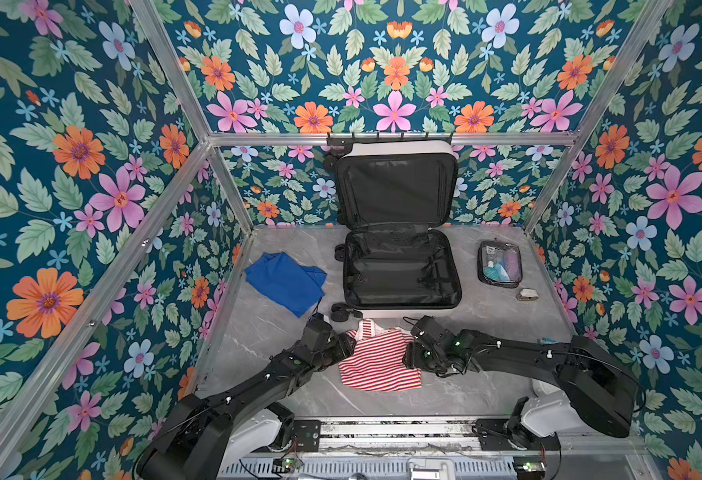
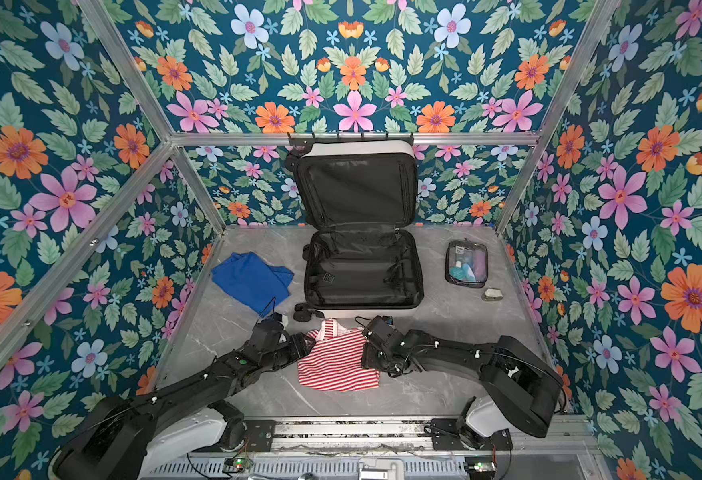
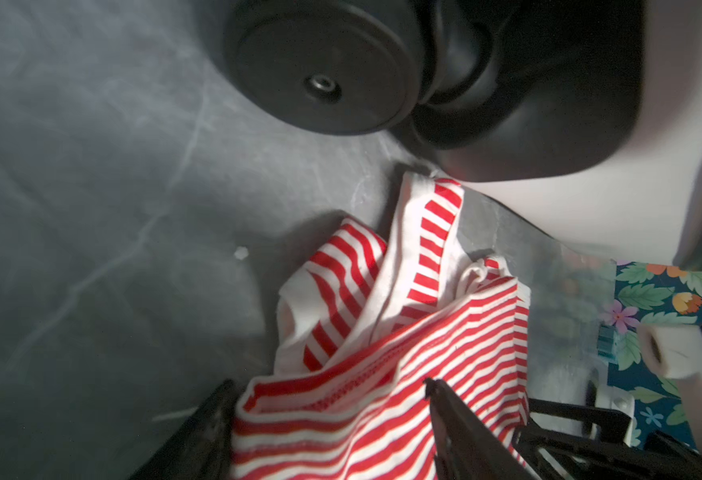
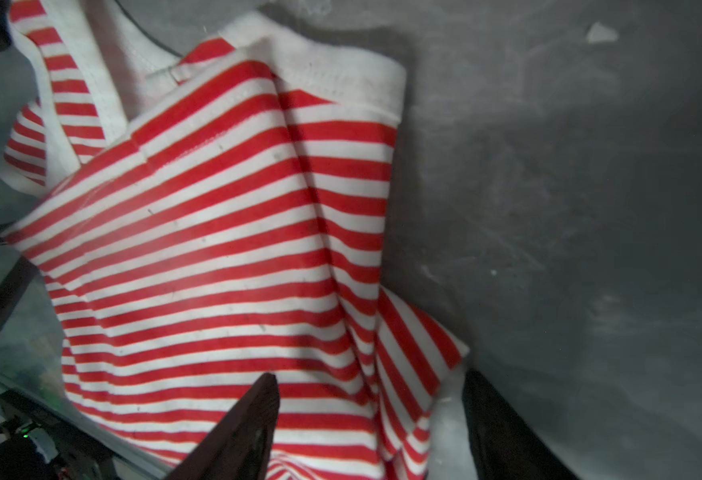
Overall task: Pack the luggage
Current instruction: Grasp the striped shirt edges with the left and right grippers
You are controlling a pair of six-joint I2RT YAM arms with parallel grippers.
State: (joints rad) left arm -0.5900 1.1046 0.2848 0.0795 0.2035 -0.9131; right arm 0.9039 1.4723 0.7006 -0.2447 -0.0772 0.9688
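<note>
The luggage (image 1: 399, 274) (image 2: 362, 270), a small white hard-shell suitcase with black lining, lies open at the middle back, its lid leaning on the rear wall. A red-and-white striped shirt (image 1: 376, 361) (image 2: 337, 361) lies crumpled on the table just in front of it. My left gripper (image 1: 347, 347) (image 3: 332, 399) is open at the shirt's left edge, with cloth between its fingers. At the shirt's right edge my right gripper (image 1: 409, 353) (image 4: 370, 395) is also open, straddling a fold. A black suitcase wheel (image 3: 320, 70) fills the left wrist view close to the shirt.
A blue garment (image 1: 285, 282) lies left of the suitcase. Right of it is a clear black-edged toiletry pouch (image 1: 500, 264), and a small pale object (image 1: 527, 294) lies nearer the front. Floral walls with aluminium posts enclose the grey marble tabletop (image 1: 486, 374).
</note>
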